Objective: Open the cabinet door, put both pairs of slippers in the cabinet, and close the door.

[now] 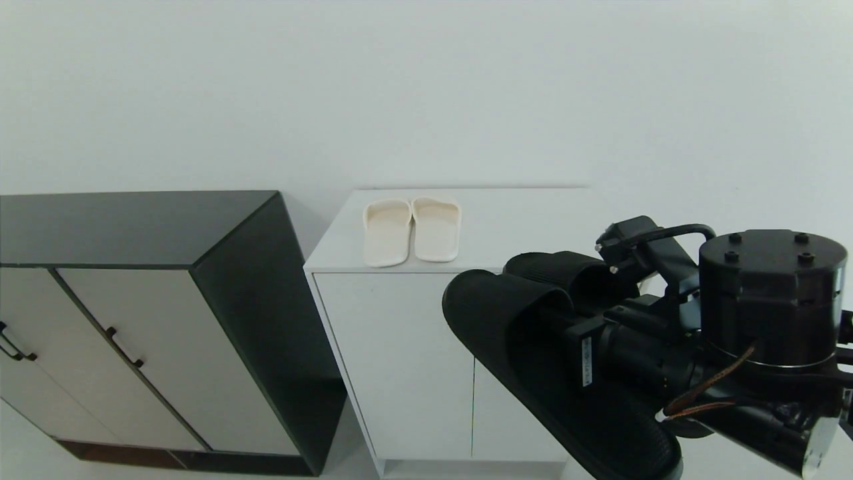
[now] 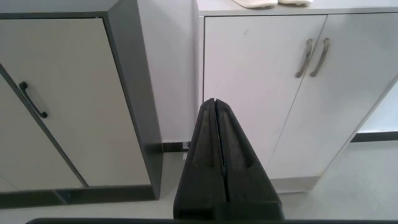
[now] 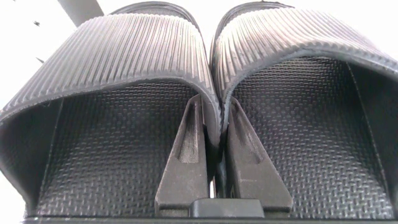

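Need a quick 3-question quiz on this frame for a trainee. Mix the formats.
1. True or false: the cream slippers lie on top of the white cabinet.
2. The right gripper is shut on: A) the black slippers; B) a door handle; C) nothing.
3. Fill in: the white cabinet's doors are ____.
Key: 1 true; 2 A; 3 shut.
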{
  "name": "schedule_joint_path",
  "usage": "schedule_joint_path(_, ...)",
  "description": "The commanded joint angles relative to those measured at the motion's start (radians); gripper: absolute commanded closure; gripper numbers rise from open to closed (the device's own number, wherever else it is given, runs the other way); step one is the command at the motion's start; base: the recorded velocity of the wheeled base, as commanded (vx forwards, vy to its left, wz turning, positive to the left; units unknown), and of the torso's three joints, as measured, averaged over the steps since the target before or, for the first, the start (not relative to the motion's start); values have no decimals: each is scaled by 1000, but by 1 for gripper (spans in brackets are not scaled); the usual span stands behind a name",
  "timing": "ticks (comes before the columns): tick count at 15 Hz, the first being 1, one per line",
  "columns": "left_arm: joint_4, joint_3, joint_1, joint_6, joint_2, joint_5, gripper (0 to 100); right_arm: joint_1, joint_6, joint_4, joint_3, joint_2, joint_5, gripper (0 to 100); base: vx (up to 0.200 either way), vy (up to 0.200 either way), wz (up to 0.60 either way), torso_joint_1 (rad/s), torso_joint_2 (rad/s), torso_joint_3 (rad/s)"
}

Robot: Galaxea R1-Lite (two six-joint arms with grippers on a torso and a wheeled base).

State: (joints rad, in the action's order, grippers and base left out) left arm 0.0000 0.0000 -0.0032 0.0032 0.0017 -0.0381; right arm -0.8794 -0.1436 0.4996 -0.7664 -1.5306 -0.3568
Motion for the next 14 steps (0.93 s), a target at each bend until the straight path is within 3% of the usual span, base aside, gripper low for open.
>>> schedule_joint_path(1, 0, 0, 0, 0, 1, 0, 100, -1, -1, 1, 1, -3, -1, 100, 0, 0, 0, 0, 0, 0)
schedule_joint_path(9, 0, 0, 0, -2, 1, 0, 100, -3, -2, 2, 12, -3, -1, 100, 0, 0, 0, 0, 0, 0)
schedule_joint_path(14, 0, 0, 0, 1, 1, 0, 100, -3, 10, 2, 16, -3, -1, 100, 0, 0, 0, -161, 401, 228)
